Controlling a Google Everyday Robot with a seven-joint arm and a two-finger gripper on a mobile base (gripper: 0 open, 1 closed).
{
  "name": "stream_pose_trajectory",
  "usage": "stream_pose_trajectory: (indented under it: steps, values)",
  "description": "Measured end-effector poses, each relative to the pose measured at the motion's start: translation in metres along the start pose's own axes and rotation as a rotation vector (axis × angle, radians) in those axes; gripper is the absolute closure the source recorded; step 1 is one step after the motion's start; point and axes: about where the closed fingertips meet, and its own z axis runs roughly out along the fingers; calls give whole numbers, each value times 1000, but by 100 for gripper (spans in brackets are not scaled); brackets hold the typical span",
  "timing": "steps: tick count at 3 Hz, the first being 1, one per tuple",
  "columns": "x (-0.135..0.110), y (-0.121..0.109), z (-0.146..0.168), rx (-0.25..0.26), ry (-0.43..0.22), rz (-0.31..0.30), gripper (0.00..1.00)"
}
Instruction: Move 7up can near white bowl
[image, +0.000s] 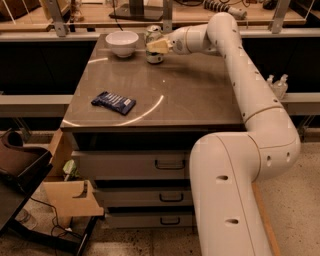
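The 7up can (153, 56) stands upright at the far end of the table, just right of the white bowl (122, 43), with a small gap between them. Its silver top and green-and-white side show. My gripper (159, 46) reaches in from the right and is opening around the can's middle, its pale fingers (161, 45) covering part of the can. The bowl sits upright near the table's far left corner.
A flat dark-blue snack packet (114, 102) lies on the grey table (190, 100) toward the front left. My arm spans the table's right side. Drawers are below the tabletop, a cardboard box (70, 197) is on the floor at the left, and a rail runs behind the table.
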Motion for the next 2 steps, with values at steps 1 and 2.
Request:
stream_pose_trajectory:
  steps: [1, 2]
  values:
    - [2, 1, 3, -4, 2, 2, 63]
    - [3, 3, 6, -8, 4, 3, 39]
